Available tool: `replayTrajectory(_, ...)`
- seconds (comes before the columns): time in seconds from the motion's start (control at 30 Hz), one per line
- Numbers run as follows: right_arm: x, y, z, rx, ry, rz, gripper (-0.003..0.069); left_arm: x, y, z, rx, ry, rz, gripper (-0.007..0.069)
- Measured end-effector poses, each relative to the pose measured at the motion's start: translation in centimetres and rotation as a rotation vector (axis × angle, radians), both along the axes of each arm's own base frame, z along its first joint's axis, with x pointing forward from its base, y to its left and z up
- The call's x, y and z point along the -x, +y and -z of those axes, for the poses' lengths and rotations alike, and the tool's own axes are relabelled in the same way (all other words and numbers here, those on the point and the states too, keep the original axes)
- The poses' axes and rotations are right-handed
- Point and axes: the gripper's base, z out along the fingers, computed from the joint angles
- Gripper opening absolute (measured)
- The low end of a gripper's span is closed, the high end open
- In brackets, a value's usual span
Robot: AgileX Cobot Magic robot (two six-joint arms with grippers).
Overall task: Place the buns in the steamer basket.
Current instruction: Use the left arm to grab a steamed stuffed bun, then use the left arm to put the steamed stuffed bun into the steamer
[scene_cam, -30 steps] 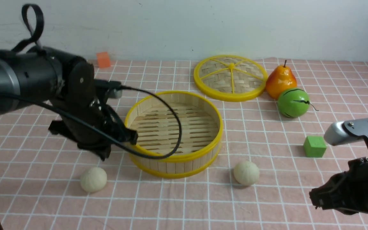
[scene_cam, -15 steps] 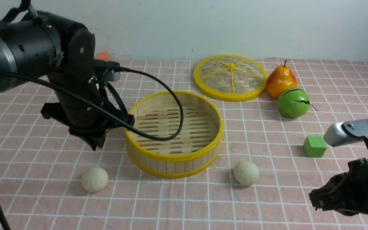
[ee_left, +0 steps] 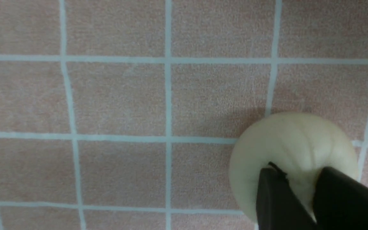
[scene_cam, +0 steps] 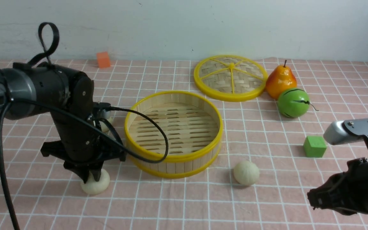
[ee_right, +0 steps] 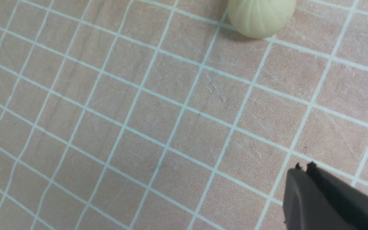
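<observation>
The steamer basket (scene_cam: 217, 127) stands mid-table with nothing inside. One bun (scene_cam: 98, 187) lies on the cloth at its front left; it also shows in the left wrist view (ee_left: 294, 143). My left gripper (scene_cam: 90, 179) (ee_left: 299, 174) is down on this bun, its two black fingers pinching the top with dough squeezed between them. A second bun (scene_cam: 246, 172) (ee_right: 260, 17) lies at the basket's front right. My right gripper (scene_cam: 313, 198) (ee_right: 303, 167) is shut and empty, low at the front right. A cream bit (scene_cam: 107, 125) behind my left arm may be the third bun.
The flat woven lid (scene_cam: 230, 77) lies behind the basket. A pear (scene_cam: 280, 81) and a green striped melon ball (scene_cam: 293, 103) stand to its right. A green cube (scene_cam: 314, 146) sits near my right arm. An orange cube (scene_cam: 103, 59) is by the wall.
My left arm rose beside the basket, then dropped onto the left bun. My right arm and the other bun have stayed put.
</observation>
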Motion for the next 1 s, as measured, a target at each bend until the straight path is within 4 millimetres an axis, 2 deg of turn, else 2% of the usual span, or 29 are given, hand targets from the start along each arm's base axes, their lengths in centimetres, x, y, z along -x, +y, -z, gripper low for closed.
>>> replayTrajectory(0.03, 0.0, 0.0, 0.0, 0.001, -0.001, -0.001, 0.0014, -0.1, 0.0, 0.2, -0.002, 0.0, 0.011, 0.0092)
replayTrajectory(0.13, 0.0, 0.0, 0.0, 0.009, -0.009, -0.016, 0.0013, -0.4, -0.1, -0.6, -0.004, -0.017, 0.03, 0.002)
replayTrajectory(0.2, 0.0, 0.0, 0.0, 0.018, -0.018, -0.031, 0.0017, -0.7, -0.2, -2.8, 0.015, -0.067, 0.037, -0.0013)
replayTrajectory(0.33, -0.1, 0.0, 0.0, 0.023, -0.028, -0.033, 0.0018, -1.2, -1.4, -8.8, 0.086, -0.252, 0.077, -0.0013)
replayTrajectory(0.4, -0.1, -0.1, 0.0, 0.025, -0.034, -0.029, 0.0021, -1.4, -3.2, -12.2, 0.142, -0.378, 0.132, -0.0013)
replayTrajectory(0.47, -0.2, -0.1, 0.0, 0.026, -0.035, -0.027, 0.0021, -1.6, -4.0, -12.9, 0.155, -0.416, 0.152, -0.0013)
replayTrajectory(0.5, -0.3, 0.0, 0.2, 0.028, -0.027, -0.028, 0.0021, -2.3, -5.2, -13.2, 0.171, -0.459, 0.179, -0.0013)
replayTrajectory(0.6, -0.6, 0.0, 0.8, 0.031, -0.003, -0.029, 0.0021, -4.2, -6.8, -11.7, 0.176, -0.483, 0.206, -0.0013)
replayTrajectory(0.63, -0.7, 0.0, 1.0, 0.028, 0.008, -0.027, 0.0022, -5.2, -7.3, -10.2, 0.168, -0.467, 0.212, -0.0013)
replayTrajectory(0.67, -0.7, 0.0, 1.1, 0.027, 0.012, -0.026, 0.0022, -5.2, -7.3, -10.2, 0.168, -0.467, 0.212, -0.0013)
replayTrajectory(0.7, -0.9, 0.1, 1.3, 0.014, 0.027, -0.019, 0.0024, -6.7, -7.9, -7.8, 0.152, -0.432, 0.218, -0.0009)
replayTrajectory(0.73, -0.9, 0.2, 1.4, 0.008, 0.033, -0.016, 0.0025, -7.4, -8.2, -6.2, 0.142, -0.403, 0.219, -0.0001)
replayTrajectory(0.77, -1.0, 0.2, 1.4, 0.006, 0.034, -0.014, 0.0025, -7.6, -8.2, -6.0, 0.141, -0.401, 0.219, 0.0003)
replayTrajectory(0.8, -1.0, 0.2, 1.5, -0.001, 0.039, -0.013, 0.0025, -8.4, -8.6, -3.7, 0.128, -0.358, 0.219, 0.0035)
replayTrajectory(0.83, -1.0, 0.2, 1.5, -0.001, 0.039, -0.013, 0.0025, -8.7, -8.7, -3.3, 0.126, -0.353, 0.219, 0.0046)
replayTrajectory(0.87, -1.0, 0.3, 1.4, -0.002, 0.037, -0.018, 0.0026, -9.2, -8.9, -2.1, 0.118, -0.329, 0.22, 0.0099)
replayTrajectory(0.9, -1.0, 0.3, 1.4, 0.0, 0.033, -0.023, 0.0027, -9.4, -9.0, -1.9, 0.116, -0.324, 0.22, 0.0147)
replayTrajectory(0.93, -1.0, 0.3, 1.4, 0.001, 0.032, -0.025, 0.0028, -9.4, -9.0, -1.9, 0.116, -0.324, 0.22, 0.0157)
replayTrajectory(1.0, -1.0, 0.3, 1.4, 0.003, 0.028, -0.032, 0.0029, -9.7, -9.1, -3.4, 0.117, -0.331, 0.219, 0.0298)
